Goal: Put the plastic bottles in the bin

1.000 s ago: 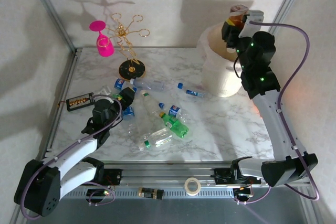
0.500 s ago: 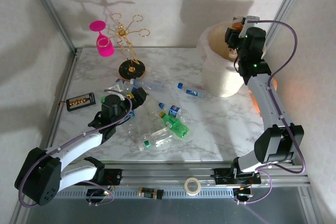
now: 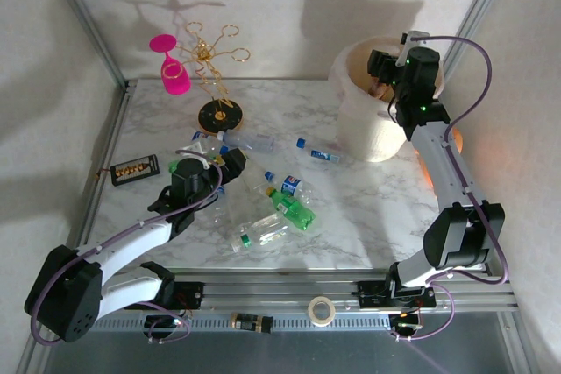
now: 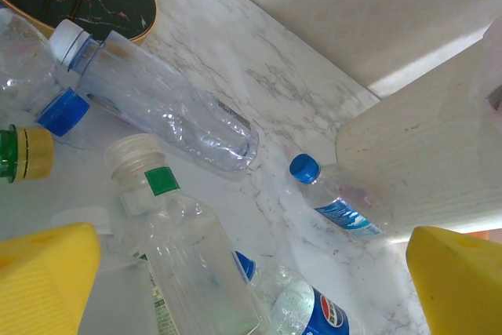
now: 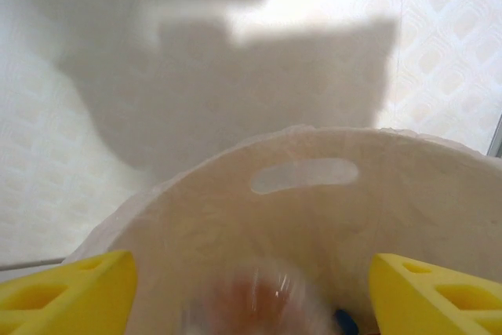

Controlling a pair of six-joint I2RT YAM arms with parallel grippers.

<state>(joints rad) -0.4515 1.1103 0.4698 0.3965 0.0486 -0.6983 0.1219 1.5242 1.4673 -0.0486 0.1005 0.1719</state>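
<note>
Clear and green plastic bottles (image 3: pixel 292 208) lay scattered on their sides, centre-left. The cream bin (image 3: pixel 364 129) stood upright, upper right.

A white marble bench (image 3: pixel 368 208) carries a gold wire glass rack (image 3: pixel 210 54) on a round black base (image 3: pixel 220 114) near the far left corner. A pink wine glass (image 3: pixel 172 66) hangs upside down from the rack's left side. A small black box with gold studs (image 3: pixel 134 168) lies by the left edge. A roll of tape (image 3: pixel 321 310) sits on the near rail.
</note>
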